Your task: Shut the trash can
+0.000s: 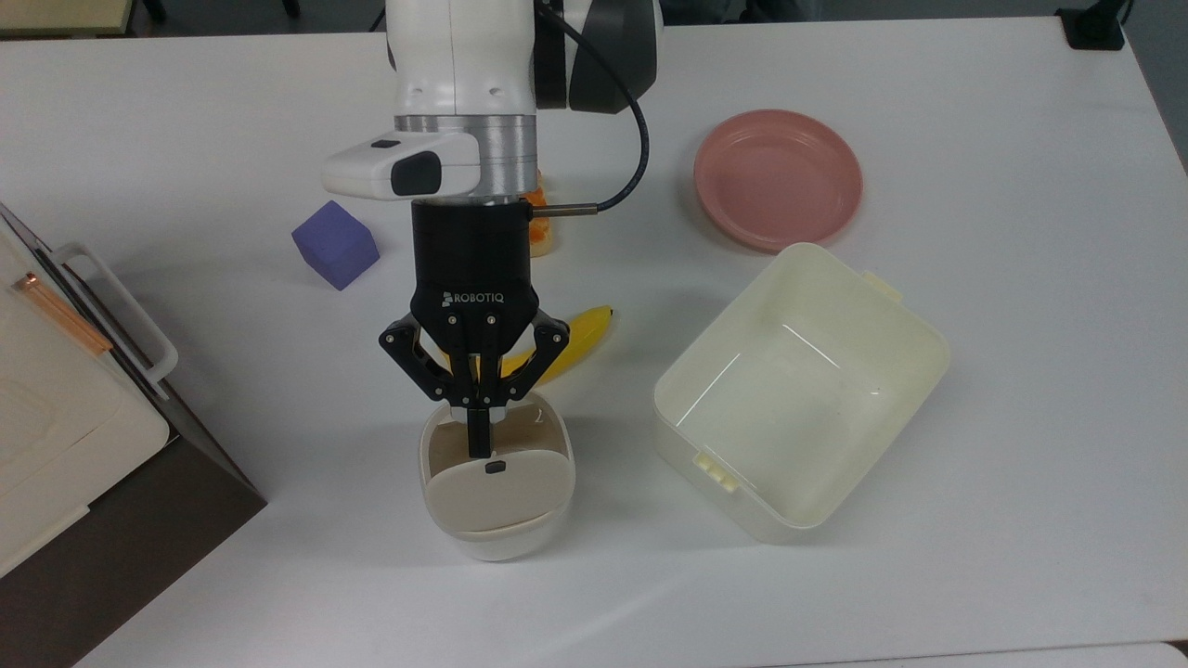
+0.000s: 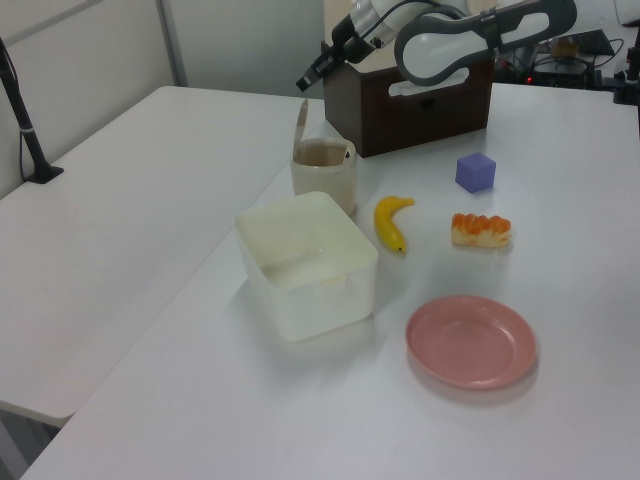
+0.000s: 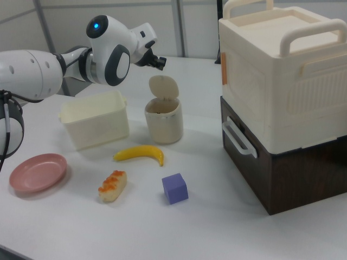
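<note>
The claw (image 1: 478, 436) has its fingers pinched together, holding nothing, and hangs above the trash can (image 1: 497, 482), just on the open-mouth side of the upright lid (image 3: 163, 87). In the top view the lid's edge with its black button (image 1: 495, 468) lies just below the fingertips. The can stands upright on the worktop (image 1: 974, 520), between the banana (image 1: 571, 343) and the worktop's near edge. Closing probably means pushing the lid from its far side, down over the mouth.

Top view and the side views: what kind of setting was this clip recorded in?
Probably a robotics lab or office test bench. A robot arm works over a plain white table set with toy props: a plastic banana, a purple cube and a small trash can. Grey partition panels stand behind.
</note>
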Robot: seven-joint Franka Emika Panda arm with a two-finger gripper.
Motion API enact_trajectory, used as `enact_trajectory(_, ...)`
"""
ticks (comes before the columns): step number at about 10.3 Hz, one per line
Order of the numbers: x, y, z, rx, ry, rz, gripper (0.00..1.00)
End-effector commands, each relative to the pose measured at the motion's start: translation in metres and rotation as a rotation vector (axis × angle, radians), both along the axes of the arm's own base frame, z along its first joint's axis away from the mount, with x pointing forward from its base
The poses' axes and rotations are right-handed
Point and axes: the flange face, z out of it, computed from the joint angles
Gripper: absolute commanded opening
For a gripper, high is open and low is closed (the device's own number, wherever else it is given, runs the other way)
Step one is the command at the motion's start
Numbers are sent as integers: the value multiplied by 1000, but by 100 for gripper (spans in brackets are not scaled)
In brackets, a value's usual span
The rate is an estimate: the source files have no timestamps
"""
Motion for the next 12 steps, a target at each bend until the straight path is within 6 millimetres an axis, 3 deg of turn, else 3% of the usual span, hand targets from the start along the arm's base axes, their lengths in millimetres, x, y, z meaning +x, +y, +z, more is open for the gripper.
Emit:
enact_trajectory(1, 1, -2, -6, 4, 53, -6, 0)
enact_trajectory(10, 2, 0, -6, 11, 41, -8, 0)
enact_trajectory(12, 7, 1, -19, 8, 29, -7, 0)
